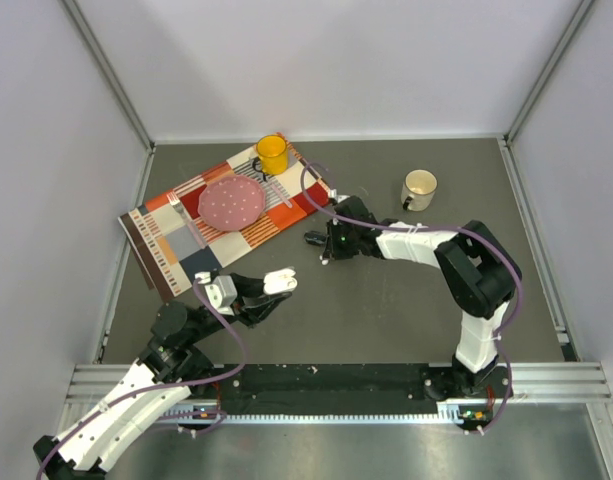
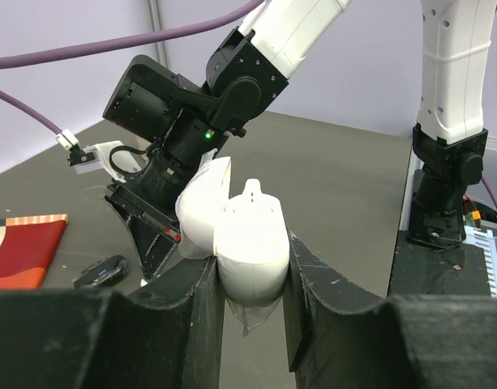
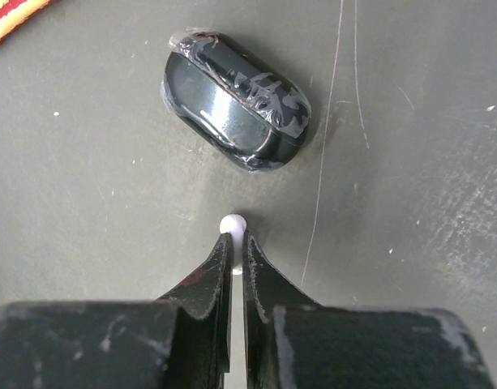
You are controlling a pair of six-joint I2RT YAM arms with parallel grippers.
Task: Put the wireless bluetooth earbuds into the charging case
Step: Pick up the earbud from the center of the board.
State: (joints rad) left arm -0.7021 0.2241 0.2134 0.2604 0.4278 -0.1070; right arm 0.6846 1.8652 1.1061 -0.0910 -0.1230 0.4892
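While clamping white case (image 2: 248,243) in left claw (image 2: 252,271), pinches white earbud (image 3: 232,224) in right claw (image 3: 234,243), near black case (image 3: 236,101).

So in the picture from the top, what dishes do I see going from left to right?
Silver fork → pink dotted round plate → yellow metal mug → cream ceramic mug with a dark rim.

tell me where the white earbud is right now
In the centre of the right wrist view, the white earbud is pinched at the tips of the right gripper, with the taped black case lying just beyond it on the table.
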